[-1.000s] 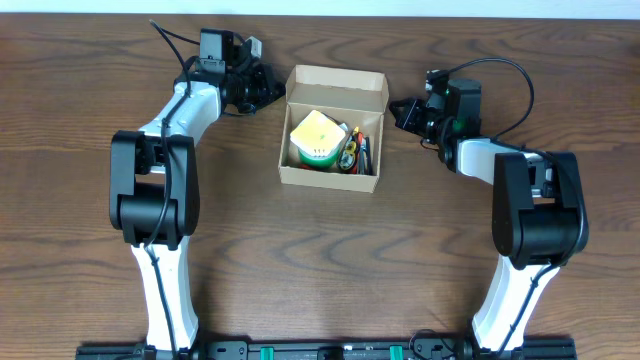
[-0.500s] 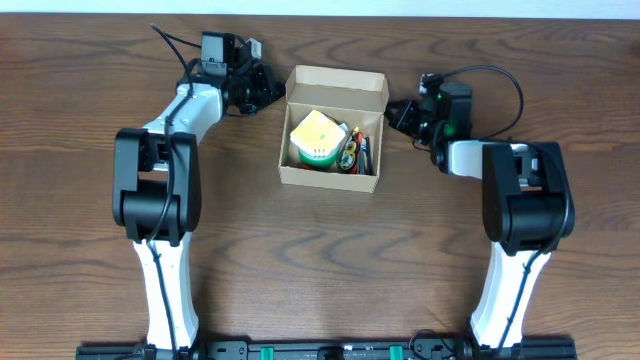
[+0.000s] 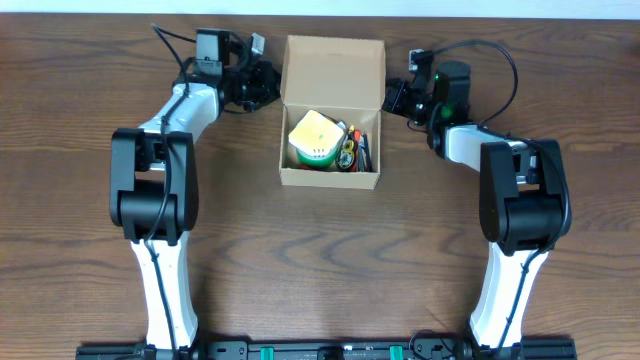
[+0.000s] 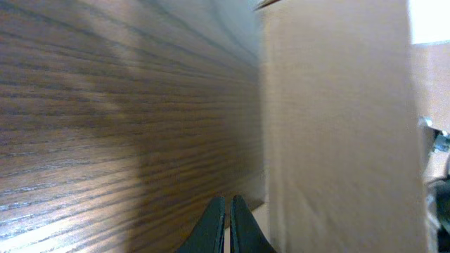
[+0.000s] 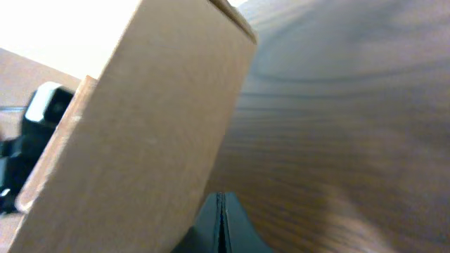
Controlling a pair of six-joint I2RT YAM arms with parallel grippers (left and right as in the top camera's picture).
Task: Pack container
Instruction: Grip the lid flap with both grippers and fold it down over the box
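The container (image 3: 330,178) sits open on the worktop (image 3: 320,260), toward 12 o'clock from its middle and between the two arms. Its lid flap (image 3: 333,70) shows a larger face to the overhead camera than a second ago, reaching further toward 12 o'clock. The right tool (image 3: 392,97) has swung in from 3 o'clock and now lies just beside the flap's right edge, at about 2 o'clock of the box. The left tool (image 3: 268,85) has stayed at about 10 o'clock, just beside the flap's left edge. Whether either one touches the cardboard cannot be told from above. Inside the box a yellow and white object (image 3: 313,138) fills the left part. A cluster of small items (image 3: 355,150) is packed against the right wall, too small to name. In the left wrist view the fingers (image 4: 211,226) are drawn together with only a hairline between them and nothing in it, and the tan flap rises close at 1 o'clock of their tips. In the right wrist view the fingers (image 5: 207,228) are pressed together, with the flap leaning at 11 o'clock of them. Both arms reach from 6 o'clock and bend inward at the elbow, so that the wrists point at the box from opposite sides, with black cables (image 3: 490,50) looping behind them.
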